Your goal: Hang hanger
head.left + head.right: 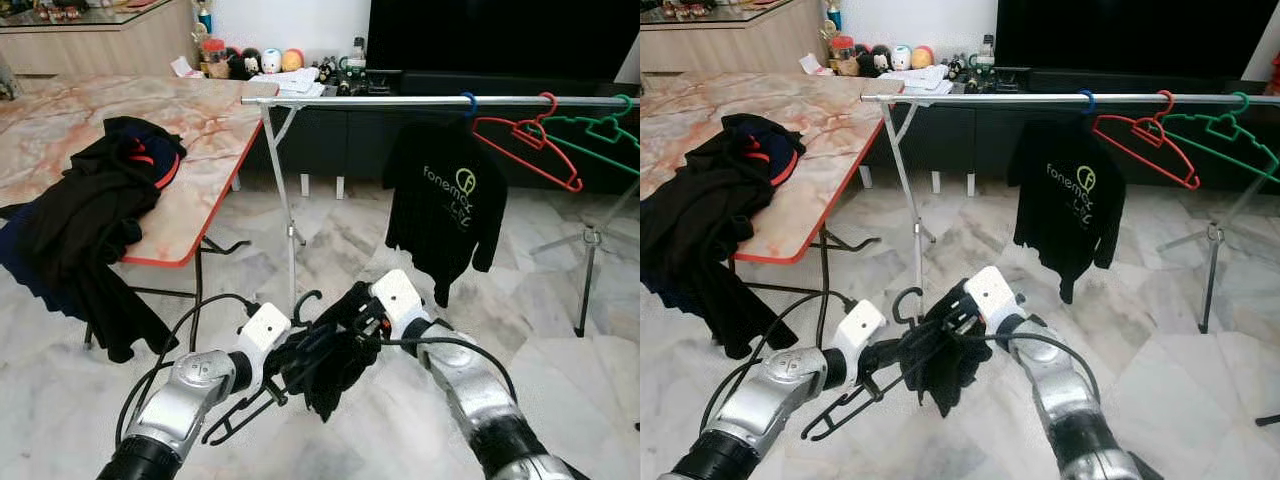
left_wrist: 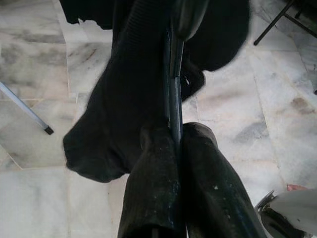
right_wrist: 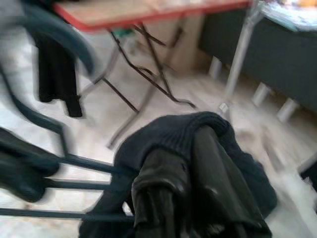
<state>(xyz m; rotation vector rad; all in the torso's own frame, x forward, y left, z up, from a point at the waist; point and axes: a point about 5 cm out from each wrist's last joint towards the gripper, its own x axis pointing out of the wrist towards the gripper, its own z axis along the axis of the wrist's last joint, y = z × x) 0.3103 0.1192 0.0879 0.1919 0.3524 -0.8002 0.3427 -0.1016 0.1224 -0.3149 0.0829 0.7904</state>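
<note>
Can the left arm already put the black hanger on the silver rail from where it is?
Probably not yet. The left gripper holds the black hanger low above the floor, and the silver rail stands higher and farther ahead.

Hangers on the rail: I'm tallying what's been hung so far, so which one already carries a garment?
The blue-hooked hanger, nearest the table, carries the black printed shirt. The red hanger and green hanger beside it hang bare.

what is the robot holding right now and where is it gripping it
The left gripper is shut on a black hanger, pinching its thin bar. The right gripper is shut on the bunched dark garment draped over that hanger.
</note>
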